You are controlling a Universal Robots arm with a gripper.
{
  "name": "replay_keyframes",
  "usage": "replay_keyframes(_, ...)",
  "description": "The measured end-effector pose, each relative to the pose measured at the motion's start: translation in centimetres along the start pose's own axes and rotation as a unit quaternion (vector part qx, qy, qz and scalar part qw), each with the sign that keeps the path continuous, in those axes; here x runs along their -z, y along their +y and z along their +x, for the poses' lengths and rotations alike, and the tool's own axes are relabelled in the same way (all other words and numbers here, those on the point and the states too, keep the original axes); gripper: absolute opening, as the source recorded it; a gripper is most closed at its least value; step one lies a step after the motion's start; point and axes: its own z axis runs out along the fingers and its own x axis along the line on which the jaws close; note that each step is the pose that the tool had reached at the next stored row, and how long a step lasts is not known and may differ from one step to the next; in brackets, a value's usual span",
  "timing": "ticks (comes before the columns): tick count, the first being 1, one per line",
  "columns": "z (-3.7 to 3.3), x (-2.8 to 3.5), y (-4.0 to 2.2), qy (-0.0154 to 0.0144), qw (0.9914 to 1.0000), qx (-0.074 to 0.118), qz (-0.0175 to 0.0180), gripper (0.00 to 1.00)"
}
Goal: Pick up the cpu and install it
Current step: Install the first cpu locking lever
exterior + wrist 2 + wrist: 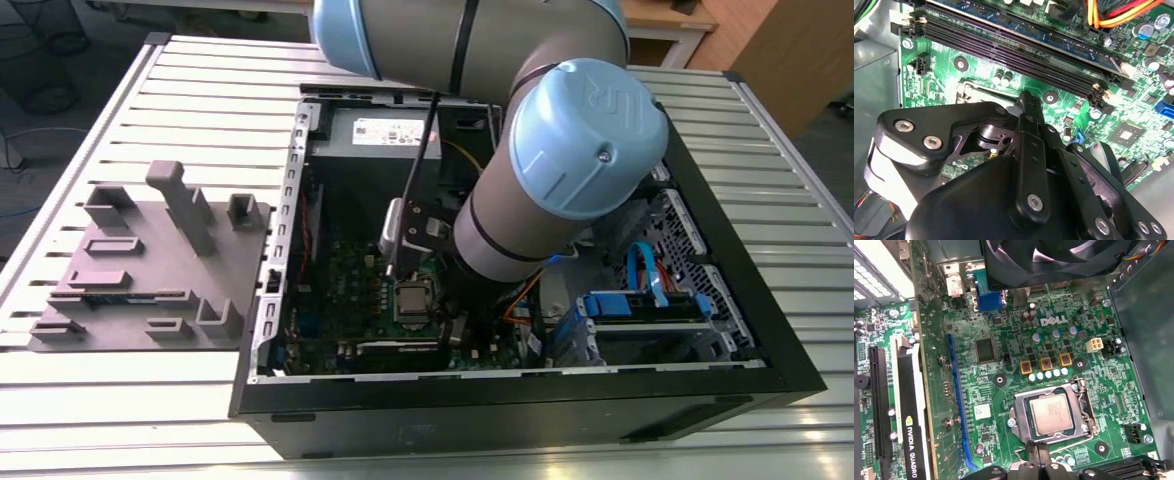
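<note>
The cpu [1053, 413], a small square chip with a pale silver-grey top, lies flat in its socket [1019, 411] on the green motherboard [1004, 340]. In the exterior view the cpu [411, 297] sits in the middle of the open computer case, just under the arm's wrist. My gripper [1036, 452] hovers right beside the socket's edge, its black fingertips [1028, 450] close together with nothing between them. In the second wrist view the gripper [1025, 100] points down at the board next to the socket.
Long black memory slots [1004, 55] run beside the socket. A graphics card [909, 405] and a case fan [1054, 260] flank the board. The grey power-supply box [380, 125] fills the case's far end. A grey fixture block [147, 260] stands on the slatted table at the exterior view's left.
</note>
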Motion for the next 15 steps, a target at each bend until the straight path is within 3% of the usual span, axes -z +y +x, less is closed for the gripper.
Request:
replay_keyframes(2,0.0,0.02,-0.01,0.0006,1.0,0.0,-0.0022,0.11)
replay_keyframes(12,-0.07,0.05,-0.37,0.0007,0.99999,-0.001,-0.0033,0.11)
replay_keyframes(15,-0.1,-0.17,-0.4,0.0021,0.99999,0.0,-0.0031,0.11)
